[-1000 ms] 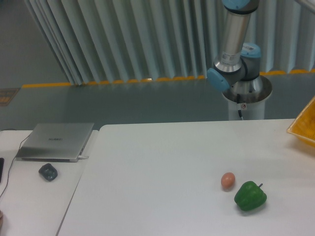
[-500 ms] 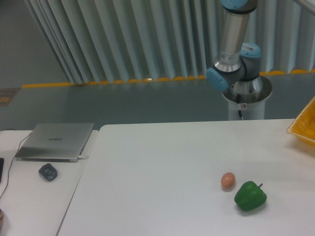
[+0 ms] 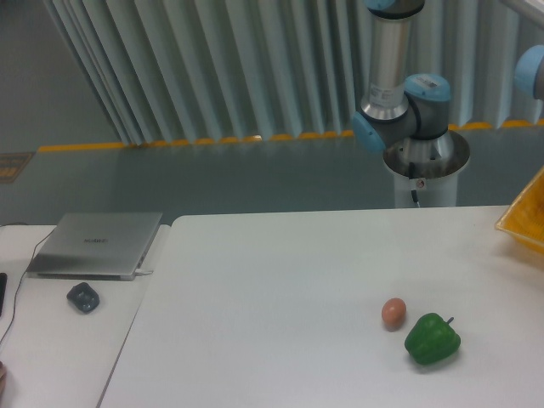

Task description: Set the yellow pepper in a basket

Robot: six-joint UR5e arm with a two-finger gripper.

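Basket point(image 3: 525, 214) corner at far right table point(image 3: 280, 289) edge; green pepper point(image 3: 432, 338) beside egg point(image 3: 393, 312), near right; gripper out of frame, jaw state unknown

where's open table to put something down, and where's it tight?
Bare: the whole left and centre of the white table, from its left edge to the egg, plus the back strip toward the arm base. Tight: front right, egg beside green pepper; the basket takes the right edge.
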